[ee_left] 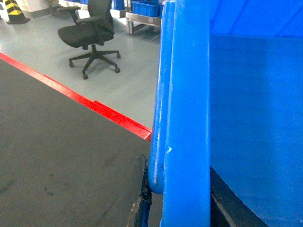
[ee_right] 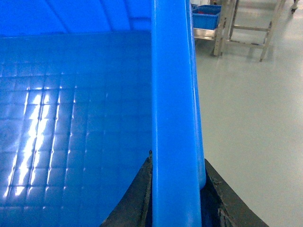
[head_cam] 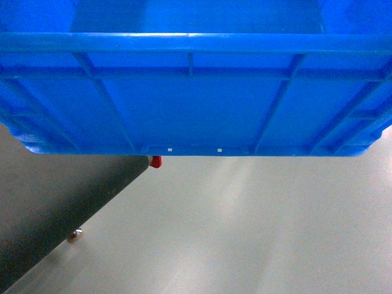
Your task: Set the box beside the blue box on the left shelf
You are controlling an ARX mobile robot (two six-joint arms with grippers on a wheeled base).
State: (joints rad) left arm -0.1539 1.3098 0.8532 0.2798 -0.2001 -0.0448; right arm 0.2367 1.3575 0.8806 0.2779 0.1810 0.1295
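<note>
The right gripper (ee_right: pixel 177 198) is clamped on the box (head_cam: pixel 196 104) rim: in the right wrist view a dark finger (ee_right: pixel 135 198) sits inside the wall and the other outside, with the rim running straight up between them. The left gripper (ee_left: pixel 151 198) grips the opposite rim the same way; only a dark finger edge (ee_left: pixel 143 196) shows outside the wall and another dark piece inside, so it grasps the box too. The arms themselves are out of view.

In the head view the box is held up off the floor (head_cam: pixel 257 233), filling the top of the picture, its long ribbed side wall facing the camera and its long axis running left to right. Its gridded bottom shows in the right wrist view, open top upward.

Below left lies a dark mat (ee_left: pixel 57 156) with a red edge (ee_left: pixel 94 105). Farther off stand a chair (ee_left: pixel 90 33), a metal rack (ee_right: pixel 236 23) and a blue bin (ee_right: pixel 206 15).
</note>
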